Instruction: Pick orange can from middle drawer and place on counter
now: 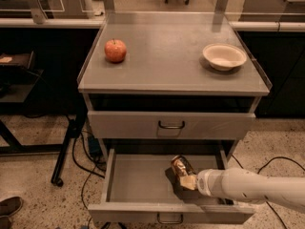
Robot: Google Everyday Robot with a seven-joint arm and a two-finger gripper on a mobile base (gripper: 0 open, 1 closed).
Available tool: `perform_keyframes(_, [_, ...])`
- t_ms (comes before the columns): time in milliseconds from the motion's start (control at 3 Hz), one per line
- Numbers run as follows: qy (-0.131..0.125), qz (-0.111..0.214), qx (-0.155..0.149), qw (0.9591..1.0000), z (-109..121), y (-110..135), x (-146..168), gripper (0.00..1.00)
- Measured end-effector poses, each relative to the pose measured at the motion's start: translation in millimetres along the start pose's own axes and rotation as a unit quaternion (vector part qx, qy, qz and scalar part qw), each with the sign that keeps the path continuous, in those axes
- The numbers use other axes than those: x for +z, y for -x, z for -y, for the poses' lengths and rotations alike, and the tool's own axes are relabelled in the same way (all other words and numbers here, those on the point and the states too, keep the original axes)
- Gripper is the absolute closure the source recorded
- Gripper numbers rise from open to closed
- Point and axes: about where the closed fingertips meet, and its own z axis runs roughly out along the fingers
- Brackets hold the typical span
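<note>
Claw (pixel 185 177) clasps tilted orange can (pixel 178 166) inside open middle drawer (pixel 138 175).

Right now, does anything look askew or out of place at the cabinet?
Only the orange can: it is tilted in the open middle drawer, its lower end against the hand. The apple and bowl sit normally on the counter.
</note>
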Motion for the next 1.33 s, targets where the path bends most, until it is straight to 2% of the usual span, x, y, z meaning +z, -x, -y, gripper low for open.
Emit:
perform_keyframes(333, [0.007, 0.005, -0.005, 1.0, -6, 6, 1, 1.0])
perform_keyframes(667, [0.006, 0.012, -0.01, 0.9999, -5, 11, -25, 1.0])
perform_keyframes(1000, [-0.014, 0.018, -0.004, 0.9997, 7, 10, -69, 1.0])
perform_keyframes(1333, [-0.018, 0.022, -0.005, 0.9996, 8, 12, -77, 1.0])
